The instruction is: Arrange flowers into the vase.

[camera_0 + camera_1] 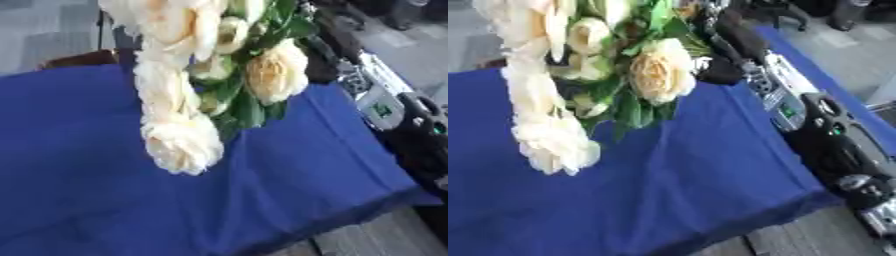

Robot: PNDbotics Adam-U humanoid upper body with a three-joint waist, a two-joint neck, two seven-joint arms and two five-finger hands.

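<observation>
A bouquet of cream roses [182, 100] with green leaves [632, 107] hangs in the air close to my head, above the blue tablecloth [87, 175]. Its blooms fill the upper middle of both views. My right arm [798, 107] comes in from the lower right and runs up to the bouquet. My right hand [717, 72] shows as a dark shape at the bouquet's right edge, curled on the stems behind the leaves; most of it is hidden. A dark see-through vase shows partly behind the blooms in the left view. My left hand does not show.
The blue-covered table ends at its near edge [289, 240], with grey wooden floor [376, 240] beyond it at the lower right. A brown chair back [79, 59] stands behind the table's far left side.
</observation>
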